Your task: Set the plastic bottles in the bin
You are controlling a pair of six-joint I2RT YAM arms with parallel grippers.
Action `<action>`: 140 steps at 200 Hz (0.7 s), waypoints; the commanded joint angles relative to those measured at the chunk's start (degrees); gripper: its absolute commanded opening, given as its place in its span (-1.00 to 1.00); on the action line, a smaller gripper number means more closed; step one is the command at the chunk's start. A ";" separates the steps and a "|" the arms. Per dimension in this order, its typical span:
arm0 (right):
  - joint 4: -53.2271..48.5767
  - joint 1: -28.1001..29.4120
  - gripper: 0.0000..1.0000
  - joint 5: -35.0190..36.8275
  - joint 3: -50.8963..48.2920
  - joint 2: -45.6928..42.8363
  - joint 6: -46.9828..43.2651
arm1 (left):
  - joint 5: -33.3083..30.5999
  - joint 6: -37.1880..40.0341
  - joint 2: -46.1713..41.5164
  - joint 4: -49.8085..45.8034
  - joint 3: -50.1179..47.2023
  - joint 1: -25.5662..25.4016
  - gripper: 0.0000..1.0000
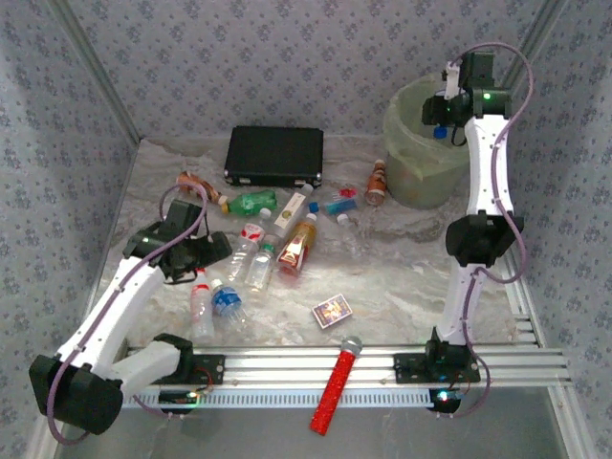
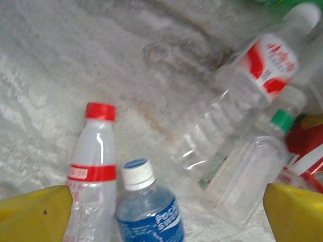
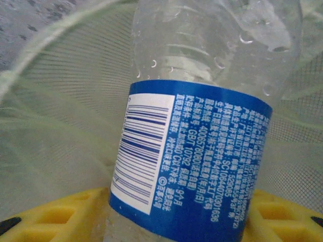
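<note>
Right gripper [image 1: 443, 115] high over the bin [image 1: 413, 170] at the far right corner of the table [image 1: 411, 287]. Fingers [image 3: 282, 214] clamped on a clear blue-labelled bottle [image 3: 202, 151], one yellow pad on either side of the label. Bin's mesh wall and thin liner close behind. Blue cap at the bottle's lower end, above the bin's mouth, in the top view.

Left gripper [image 2: 165, 217] low over the bottle cluster toward the table's left edge. Fingers wide apart, one at each lower corner of the wrist view. Beneath: red-capped clear bottle [image 2: 93, 161] and white-capped bottle with blue label [image 2: 146, 206], side by side, touching. To their right, larger clear bottle with red-and-white label [image 2: 242, 85], and a green-capped clear bottle [image 2: 252, 171] lying against it.

Elsewhere on the table:
- Green bottle [image 1: 251, 202] just in front of the black case [image 1: 274, 155] at the far edge.
- Orange-brown bottle [image 1: 299, 244] near the middle.
- Second orange-brown bottle [image 1: 377, 182] just beside the bin's left wall.
- Patterned card box [image 1: 332, 311] toward the near edge.
- Red microphone [image 1: 337, 387] across the near rail.
</note>
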 commanded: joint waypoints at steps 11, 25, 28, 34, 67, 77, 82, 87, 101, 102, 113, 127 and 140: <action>-3.06 -1.60 -0.41 -4.43 -0.46 1.70 -4.10 | -1.69 -2.38 -1.48 -4.39 -2.13 -0.38 0.91; -4.40 -1.95 -0.40 -5.95 -2.22 2.50 -5.65 | -1.60 -2.89 -1.35 -4.76 -2.97 -0.33 0.91; -4.60 -2.03 -0.40 -6.38 -2.54 2.67 -6.07 | -1.60 -3.03 -1.31 -4.85 -3.02 -0.37 0.91; -4.91 -2.22 -0.40 -7.15 -3.43 2.92 -6.74 | -1.60 -3.25 -1.31 -4.95 -3.39 -0.38 0.91; -4.42 -2.74 -0.31 -10.87 -7.61 4.21 -9.10 | -1.28 -4.41 -1.35 -4.80 -5.10 -0.38 0.91; -4.15 -2.93 -0.29 -11.16 -8.20 4.86 -9.37 | -0.79 -4.80 -1.38 -4.53 -5.72 -0.38 0.91; -4.36 -3.09 -0.29 -11.14 -8.09 5.52 -9.53 | -0.57 -4.96 -1.39 -4.37 -6.15 -0.50 0.90; -4.47 -3.10 -0.28 -11.16 -7.99 5.94 -9.63 | -0.28 -5.24 -1.39 -4.18 -6.54 -0.48 0.90; -4.75 -3.38 -0.24 -11.70 -8.18 6.89 -9.61 | 0.47 -5.94 -1.53 -3.69 -7.55 -0.51 0.90; -4.76 -3.38 -0.23 -11.78 -8.21 6.95 -9.63 | 0.53 -5.96 -1.55 -3.67 -7.64 -0.53 0.90; -4.53 -3.53 -0.12 -12.46 -8.73 7.34 -9.43 | 1.16 -6.52 -1.68 -3.32 -8.28 -0.68 0.89; -4.24 -3.54 0.15 -12.62 -9.31 7.67 -9.36 | 1.98 -7.10 -1.82 -2.96 -9.08 -0.95 0.89; -3.98 -3.46 0.28 -12.71 -9.60 7.77 -9.30 | 2.47 -7.76 -1.81 -2.52 -9.80 -1.43 0.89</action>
